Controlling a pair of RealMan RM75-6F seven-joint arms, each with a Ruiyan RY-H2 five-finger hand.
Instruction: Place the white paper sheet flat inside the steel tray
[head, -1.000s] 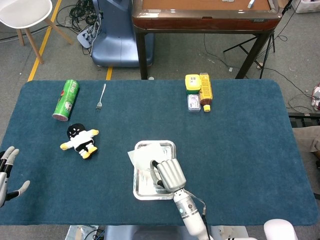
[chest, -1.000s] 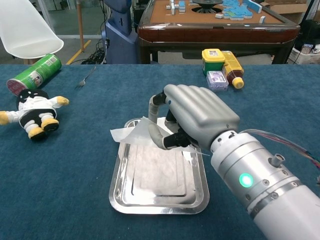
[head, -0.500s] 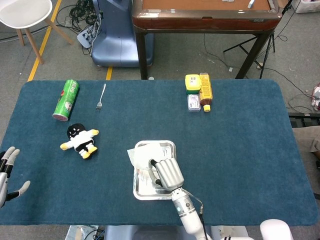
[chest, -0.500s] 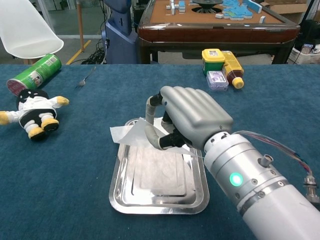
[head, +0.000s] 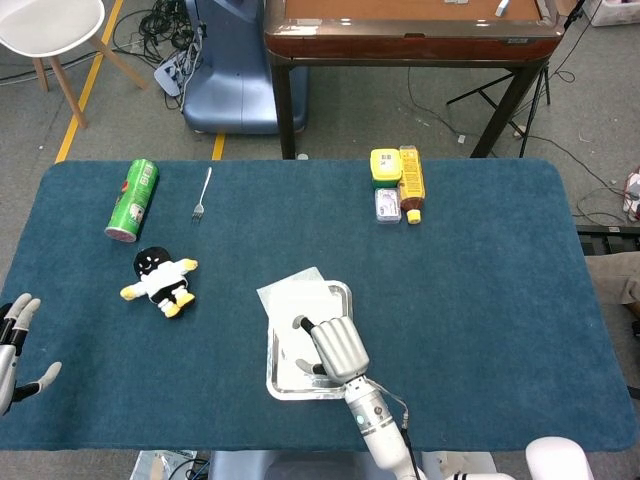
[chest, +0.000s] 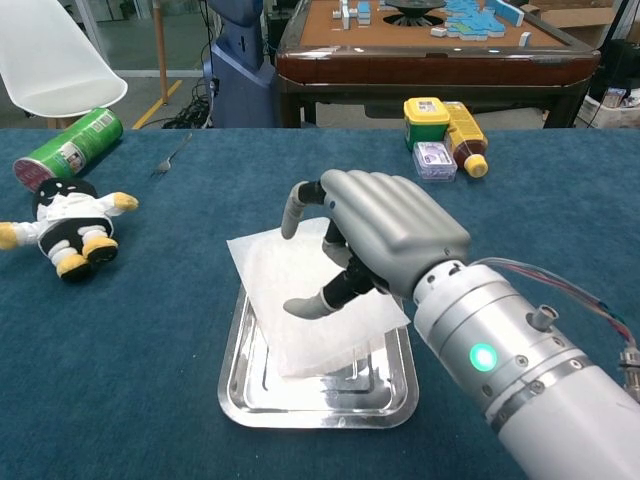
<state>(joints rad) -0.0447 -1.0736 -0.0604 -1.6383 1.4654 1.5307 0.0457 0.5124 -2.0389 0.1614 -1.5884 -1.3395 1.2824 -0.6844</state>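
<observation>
The white paper sheet (head: 290, 298) (chest: 290, 290) lies spread open across the steel tray (head: 290, 392) (chest: 310, 410). Its far-left corner hangs out over the tray's rim onto the blue cloth, and the sheet sits slightly askew and raised. My right hand (head: 335, 345) (chest: 385, 230) hovers over the sheet's right part with fingers apart; the thumb tip is above the paper and nothing is pinched. My left hand (head: 15, 350) hovers near the table's left edge, fingers spread and empty; it shows only in the head view.
A green can (head: 132, 200) (chest: 65, 150), a fork (head: 201, 195) and a black-and-white doll (head: 160, 280) (chest: 65, 225) lie at the far left. Yellow jars and a small box (head: 395, 185) (chest: 440, 130) stand at the far middle. A wooden table stands beyond.
The hand let go of the crumpled, pinched paper. The sheet has unfolded and now lies spread over the tray, and the fingers have opened.
</observation>
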